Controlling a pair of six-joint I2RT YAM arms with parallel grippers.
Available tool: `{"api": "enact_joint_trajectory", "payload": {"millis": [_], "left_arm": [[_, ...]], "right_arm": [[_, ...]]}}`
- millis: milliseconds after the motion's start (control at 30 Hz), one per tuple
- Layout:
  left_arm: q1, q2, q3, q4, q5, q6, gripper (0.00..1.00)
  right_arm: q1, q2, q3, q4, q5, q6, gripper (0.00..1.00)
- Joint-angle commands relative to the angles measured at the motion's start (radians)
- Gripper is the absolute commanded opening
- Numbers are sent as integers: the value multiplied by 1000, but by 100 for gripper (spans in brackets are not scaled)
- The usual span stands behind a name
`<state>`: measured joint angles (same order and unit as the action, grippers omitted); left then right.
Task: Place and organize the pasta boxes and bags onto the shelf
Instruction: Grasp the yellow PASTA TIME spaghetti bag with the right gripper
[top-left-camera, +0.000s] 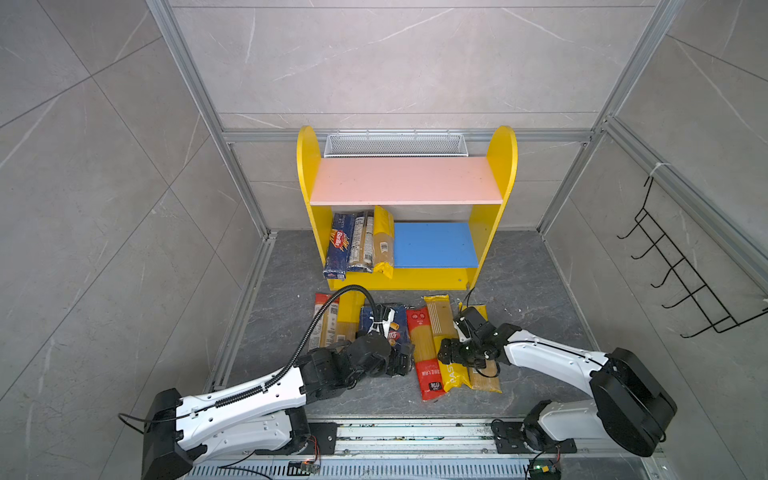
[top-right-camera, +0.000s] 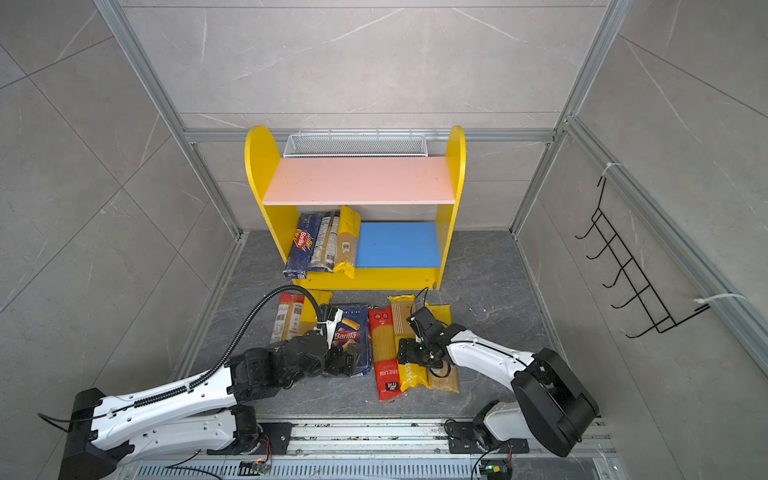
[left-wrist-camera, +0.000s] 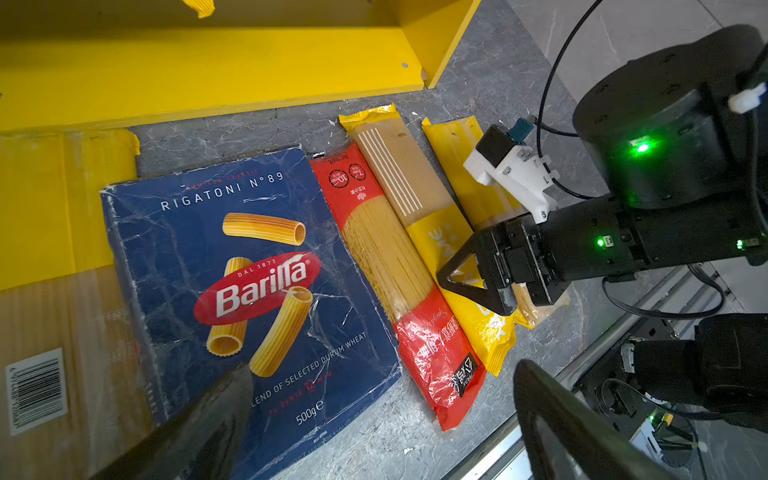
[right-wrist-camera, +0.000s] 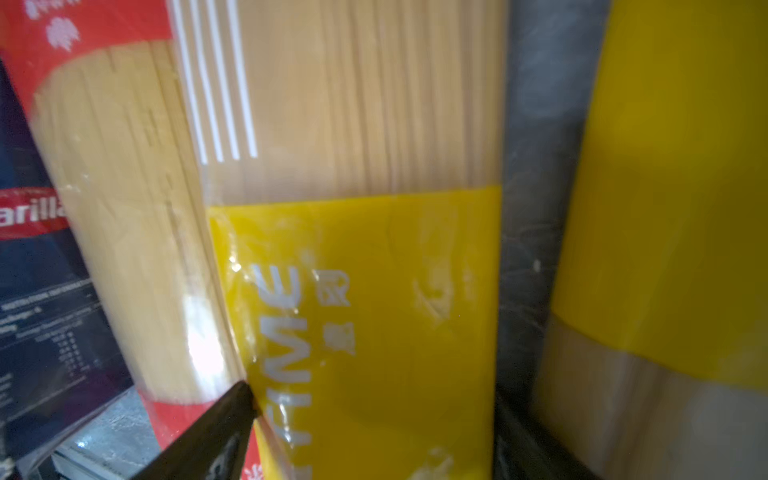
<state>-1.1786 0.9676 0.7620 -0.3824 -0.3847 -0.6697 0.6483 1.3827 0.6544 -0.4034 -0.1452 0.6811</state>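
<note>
**A:** In both top views, what is shelved?

**B:** At the left of the shelf's (top-left-camera: 407, 178) blue lower board (top-left-camera: 434, 245) are a Barilla spaghetti box (top-left-camera: 337, 245), a dark-ended bag (top-left-camera: 360, 245) and a yellow-ended bag (top-left-camera: 383, 245).

**A:** Left wrist?

**B:** The left gripper (left-wrist-camera: 384, 368) gapes wide, released, over the pack reading "Barilla Rigatoni N°89, 500g" (left-wrist-camera: 249, 270). The pack lies flat on the floor near the shelf front.

**A:** Right wrist?

**B:** The right gripper (right-wrist-camera: 374, 399) is spread astride a yellow-banded spaghetti bag (right-wrist-camera: 374, 291) lettered "HME". It grasps nothing. A red-ended spaghetti bag (right-wrist-camera: 116, 208) lies touching that bag.
</note>
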Motion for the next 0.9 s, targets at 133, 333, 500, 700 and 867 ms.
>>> {"api": "enact_joint_trajectory", "payload": {"millis": [133, 333, 500, 700, 867], "left_arm": [[-3, -91, -29, -59, -79, -5, 100], [-2, -157, -62, -83, -120, -5, 100], [-1, -191, -73, -109, -140, -4, 100], [-1, -229, -77, -139, -160, -3, 100], [-1, -259, -74, -172, -179, -7, 100]], "right_arm": [[22, 109, 37, 1, 49, 18, 86], [45, 189, 44, 35, 31, 36, 83], [63, 270, 68, 62, 17, 48, 76], [75, 383, 98, 112, -34, 64, 44], [76, 371, 77, 178, -85, 78, 36]]}}
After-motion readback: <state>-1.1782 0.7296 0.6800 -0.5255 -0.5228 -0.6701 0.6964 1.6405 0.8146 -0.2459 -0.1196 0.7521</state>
